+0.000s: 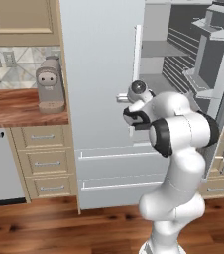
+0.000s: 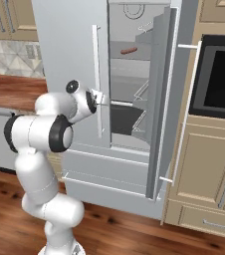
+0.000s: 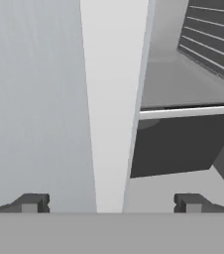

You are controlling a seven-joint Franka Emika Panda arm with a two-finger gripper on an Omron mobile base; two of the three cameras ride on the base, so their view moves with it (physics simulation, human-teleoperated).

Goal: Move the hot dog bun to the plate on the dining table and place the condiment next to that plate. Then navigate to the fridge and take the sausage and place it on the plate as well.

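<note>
Grey fridge (image 2: 69, 60), right door (image 2: 159, 99) swung open, left door shut; no brand, label or writing legible on any surface.

Claw (image 3: 109, 203): fingertips (image 3: 32, 202) spread wide apart, the left door's handle between them. It sits at the inner edge of the shut left door, straddling that door's vertical handle (image 2: 95, 79), with the open compartment just to its right.

Sausage (image 2: 128, 50): short reddish-brown link, lying flat on an upper fridge shelf (image 2: 129, 56), above the claw and to its right, well apart from it.

Open room: wide gap between shut door edge and open door; lower shelves ahead of the claw bare and dark.

Wooden tabletop (image 1: 15, 106), far to the claw's left, carries a beige coffee machine (image 1: 49, 84).

Wall oven (image 2: 219, 79), beyond the open door, to the claw's right.
</note>
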